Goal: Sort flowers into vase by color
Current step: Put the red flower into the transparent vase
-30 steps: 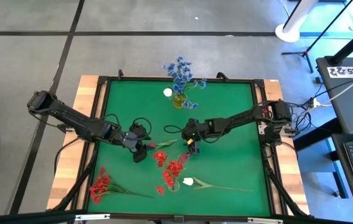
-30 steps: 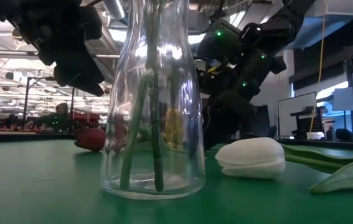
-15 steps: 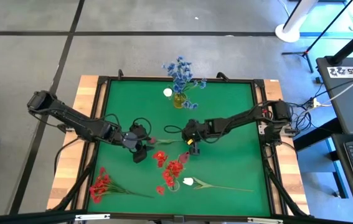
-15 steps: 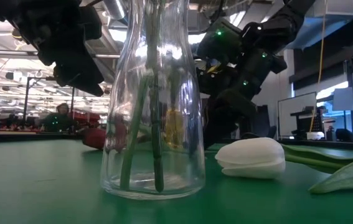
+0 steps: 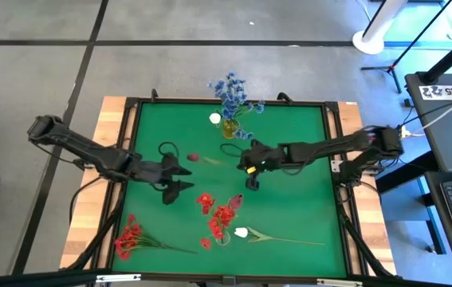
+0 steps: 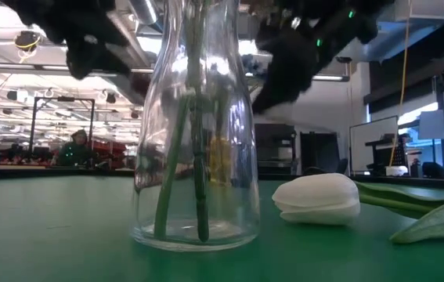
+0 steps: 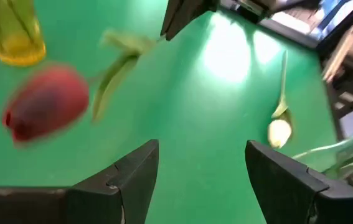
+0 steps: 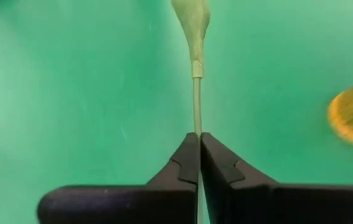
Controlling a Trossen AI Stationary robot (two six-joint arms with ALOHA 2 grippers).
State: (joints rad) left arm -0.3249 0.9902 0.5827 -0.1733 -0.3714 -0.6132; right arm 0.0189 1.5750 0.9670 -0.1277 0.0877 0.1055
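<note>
A dark red bud (image 5: 193,157) on a thin green stalk (image 5: 219,161) lies out toward the table's left from my right gripper (image 5: 245,166), which is shut on the stalk near the table's middle. My left gripper (image 5: 186,178) stands open just to the near-left of the bud (image 7: 45,102), touching nothing. A yellow vase (image 5: 229,127) with blue flowers (image 5: 229,92) stands at the far edge. A clear vase (image 6: 194,157) near the front holds red clusters (image 5: 224,214). A white tulip (image 5: 241,233) lies beside it. My right gripper pinches the thin green stalk (image 8: 196,124) between its two fingertips (image 8: 185,158), well away from the bud. The stalk runs straight on from the fingers to a leaf (image 8: 192,22). The bud end reaches toward the table's left and does not show on the table in the low view.
A bunch of red flowers (image 5: 130,237) lies at the near left corner. Another dark pink bud (image 5: 236,202) lies by the clear vase, and a white bud (image 5: 214,119) by the yellow vase. Bare green table (image 5: 305,199) shows on the right.
My right gripper has risen and gone toward the far edge with the stalk. The dark red bud, on the table a second ago, has lifted and moved toward the far edge with it. My left gripper has risen a little.
</note>
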